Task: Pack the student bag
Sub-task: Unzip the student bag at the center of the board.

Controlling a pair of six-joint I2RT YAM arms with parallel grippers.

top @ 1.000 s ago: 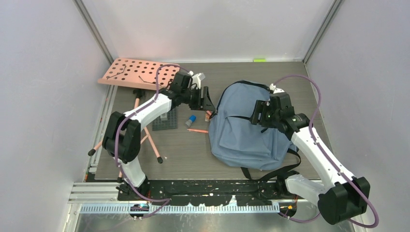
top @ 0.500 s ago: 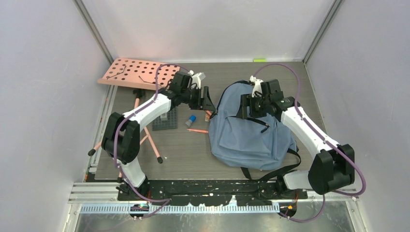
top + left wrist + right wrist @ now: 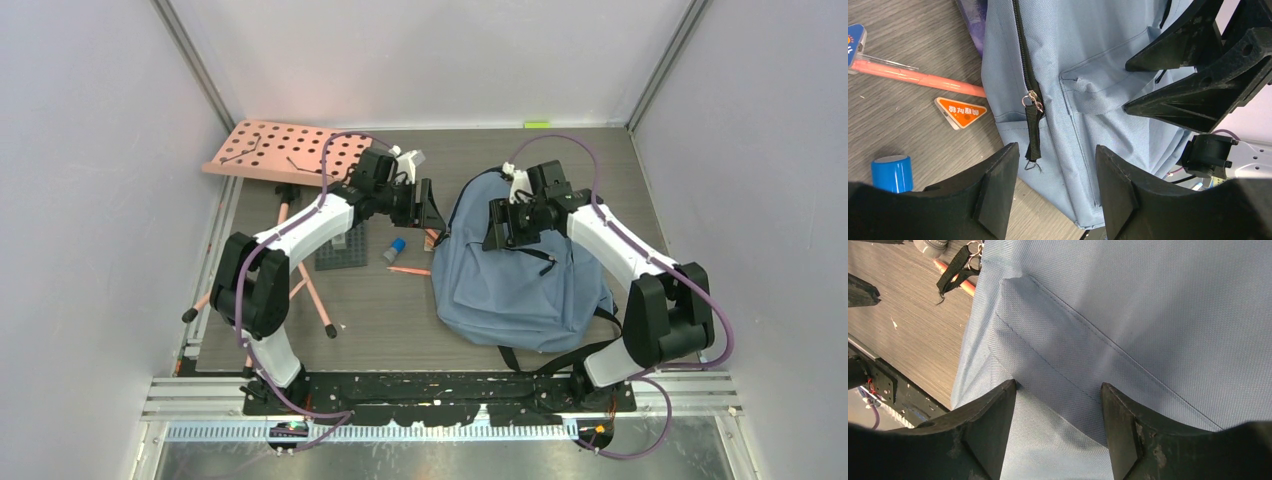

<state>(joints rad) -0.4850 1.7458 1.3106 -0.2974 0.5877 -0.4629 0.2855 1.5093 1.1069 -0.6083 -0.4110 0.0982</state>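
1. The student bag [image 3: 515,270] is the only container in view. It lies flat on the right half of the wooden table [image 3: 380,310], front panel up, and nothing of its contents shows.
2. Its black zipper [image 3: 1020,45] runs along the left edge to two metal sliders, where a black webbing pull tab [image 3: 1034,135] hangs down. Whether the main compartment is fully closed cannot be told.
3. The fabric is a soft blue-grey weave with a stitched front pocket [image 3: 1058,365]. Black straps trail from the bag's near end.
4. Loose on the table just left of the bag lie an orange pencil [image 3: 923,77], a flat orange triangular tag [image 3: 960,110] and a small blue cylinder [image 3: 892,172].
5. Further left stands a pink perforated board [image 3: 285,152] on thin pink legs, with a dark square plate [image 3: 340,252] near it.
6. The left gripper [image 3: 1055,170] is spread wide and holds nothing — it hangs over the bag's left edge, with the pull tab showing between its fingers.
7. The right gripper [image 3: 1058,410] is also spread wide and empty — it is over the upper front panel, and the pocket seam shows between its fingers. Contact with the fabric cannot be told.
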